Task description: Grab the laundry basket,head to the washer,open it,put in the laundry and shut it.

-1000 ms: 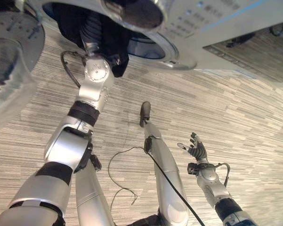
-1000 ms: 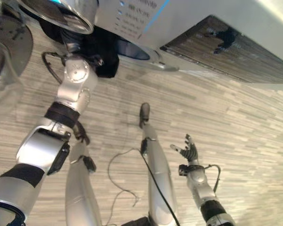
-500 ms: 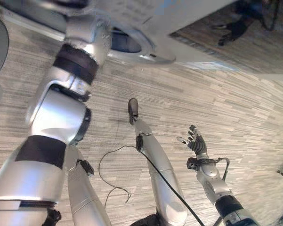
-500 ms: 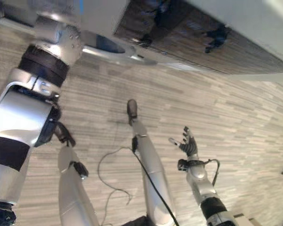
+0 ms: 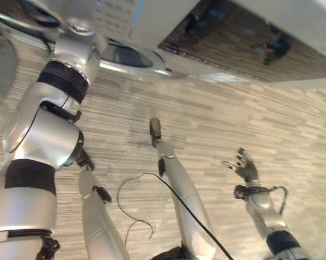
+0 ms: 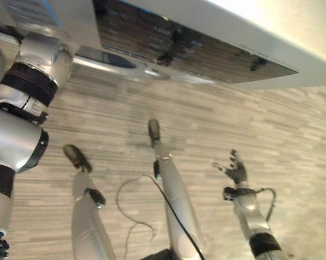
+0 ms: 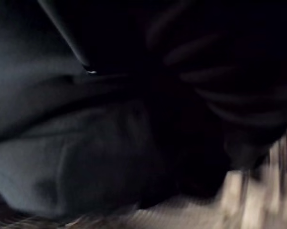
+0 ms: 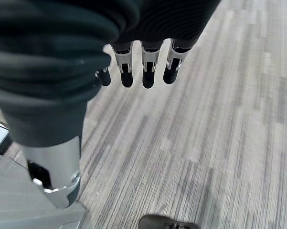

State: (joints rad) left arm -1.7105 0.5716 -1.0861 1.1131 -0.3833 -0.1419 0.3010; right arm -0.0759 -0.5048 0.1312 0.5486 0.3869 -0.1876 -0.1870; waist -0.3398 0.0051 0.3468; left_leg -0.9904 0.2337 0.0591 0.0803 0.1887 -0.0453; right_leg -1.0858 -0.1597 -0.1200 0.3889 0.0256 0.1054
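The left arm [image 5: 49, 116] is reaching up into the drum opening [image 5: 127, 55] of the washer [image 6: 168, 43], which is cutting across the top edge of both eye views. This looks like the loading step: the arm is going in to leave laundry inside. The washer's front is covering the left hand itself. In the left wrist view, dark grey cloth [image 7: 71, 162] is lying bunched close against the camera in deep shadow, most likely the laundry inside the drum. Whether the fingers are curling round it or letting it go cannot be told.

Further right, the right hand [image 5: 245, 168] is hanging low over the wood-patterned floor [image 5: 293, 124], well apart from the washer. Its fingers [image 8: 148, 71] are spreading straight and loose, holding nothing. It seems to be parked clear, perhaps for balance while the body leans in.

At the far left edge, a pale curved shape [image 5: 0, 70] is being cropped; it may be the open door, but that is uncertain.
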